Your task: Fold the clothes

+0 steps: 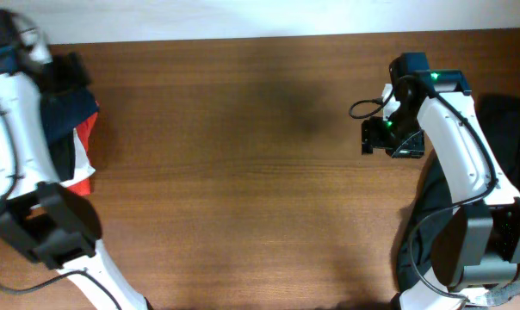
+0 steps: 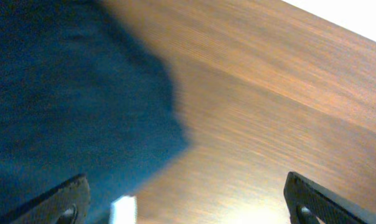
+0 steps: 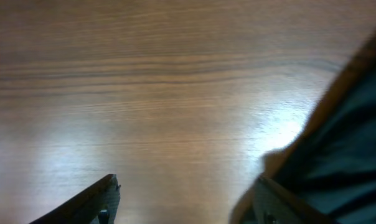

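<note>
Hovering at the left edge of the desk (image 1: 243, 189), my left pincer (image 2: 188, 202), spread wide and empty, has the clothes (image 2: 63, 93) half under it, leftward; my right pincer (image 3: 182, 202), also spread and empty, is well apart.

Table (image 1: 243, 155): brown wood with fine straight grain, smooth, with a soft sheen; pale patches of light reflect on it in the wrist views.
Navy clothes (image 2: 63, 93): cloth, matt, soft, without shine; the weave is too blurred to tell.
Dark clothes (image 3: 356, 143): cloth, matt, nearly black.
Red piece (image 1: 86, 138): cloth, matt.
Arm shells (image 1: 462, 146): white plastic, smooth, slightly glossy.
Arm joints (image 1: 53, 224): black, matt, hard; plastic or metal cannot be told.
Left gripper fingers (image 2: 63, 199): black, matt, a little grainy.
Right gripper fingers (image 3: 101, 199): dark, matt, blurred.
Cable (image 1: 363, 108): black, smooth cover.
</note>
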